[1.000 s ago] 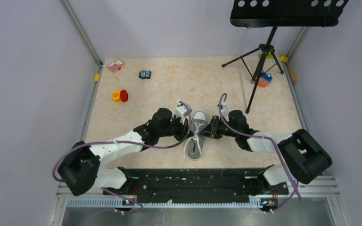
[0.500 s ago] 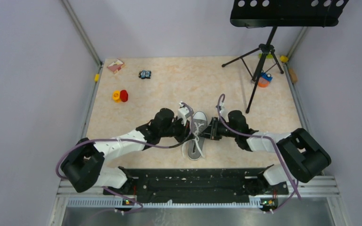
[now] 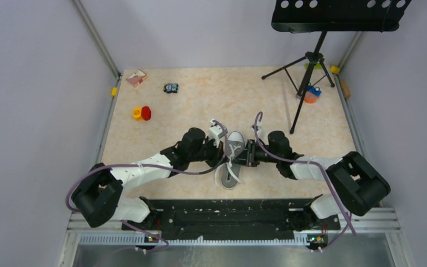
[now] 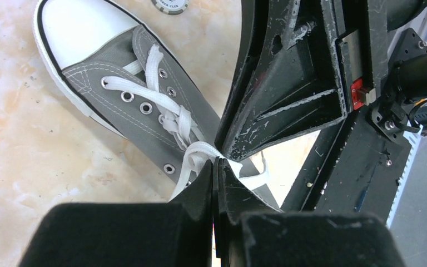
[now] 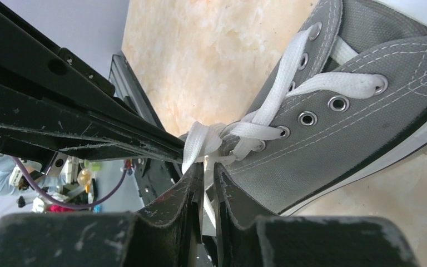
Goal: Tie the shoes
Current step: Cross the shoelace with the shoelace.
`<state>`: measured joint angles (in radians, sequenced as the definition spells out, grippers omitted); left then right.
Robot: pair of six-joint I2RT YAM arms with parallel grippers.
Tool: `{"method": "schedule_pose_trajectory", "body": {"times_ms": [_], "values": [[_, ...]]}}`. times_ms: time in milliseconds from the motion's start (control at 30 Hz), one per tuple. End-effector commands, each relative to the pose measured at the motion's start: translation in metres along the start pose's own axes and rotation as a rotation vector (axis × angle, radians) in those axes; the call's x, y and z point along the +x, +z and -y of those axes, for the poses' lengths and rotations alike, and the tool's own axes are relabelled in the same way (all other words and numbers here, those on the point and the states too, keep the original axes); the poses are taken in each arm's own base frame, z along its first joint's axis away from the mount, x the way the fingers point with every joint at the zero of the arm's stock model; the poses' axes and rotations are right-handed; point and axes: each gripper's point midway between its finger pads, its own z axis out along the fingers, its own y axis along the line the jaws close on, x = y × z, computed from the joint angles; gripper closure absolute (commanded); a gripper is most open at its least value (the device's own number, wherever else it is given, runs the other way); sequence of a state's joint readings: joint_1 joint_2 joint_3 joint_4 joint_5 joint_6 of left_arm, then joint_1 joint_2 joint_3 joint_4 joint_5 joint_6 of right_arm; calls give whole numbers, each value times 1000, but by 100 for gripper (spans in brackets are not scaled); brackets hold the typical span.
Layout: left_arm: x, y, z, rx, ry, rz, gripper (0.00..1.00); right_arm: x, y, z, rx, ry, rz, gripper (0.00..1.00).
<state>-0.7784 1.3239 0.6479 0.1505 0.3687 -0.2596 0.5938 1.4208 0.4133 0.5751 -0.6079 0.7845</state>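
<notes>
The grey shoe with a white toe cap lies mid-table, toe pointing away, between my two grippers. In the left wrist view the shoe has its white laces crossed and gathered near the top eyelets. My left gripper is shut on a lace loop at its tips, and the right gripper's fingers press in just above it. In the right wrist view my right gripper is closed on a white lace running between its fingers, beside the shoe's side. Both grippers meet over the shoe's tongue.
A music stand's tripod stands at the back right with an orange and blue object at its foot. Red and yellow pieces, a pink card and a small dark object lie at the back left.
The right gripper has moved only slightly, staying over the shoe. The left arm shifted slightly right and then held. Both keep hold of the laces.
</notes>
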Motion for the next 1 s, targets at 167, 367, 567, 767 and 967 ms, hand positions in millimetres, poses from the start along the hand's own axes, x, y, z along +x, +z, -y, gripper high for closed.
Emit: {"method": "schedule_pose_trajectory", "body": {"times_ms": [167, 367, 567, 767, 967], "values": [[-34, -6, 1, -20, 18, 115, 100, -12, 6, -22, -73, -75, 26, 81], [-34, -6, -2, -35, 2, 117, 100, -12, 10, -26, -82, -78, 27, 79], [-37, -5, 0, -27, -12, 124, 100, -13, 10, -23, -67, -67, 41, 79], [-44, -3, 2, -16, -12, 125, 100, -14, 7, -18, -38, -57, 67, 79], [-51, -3, 1, -28, -12, 125, 100, -15, -1, -8, 24, -53, 95, 78]]}}
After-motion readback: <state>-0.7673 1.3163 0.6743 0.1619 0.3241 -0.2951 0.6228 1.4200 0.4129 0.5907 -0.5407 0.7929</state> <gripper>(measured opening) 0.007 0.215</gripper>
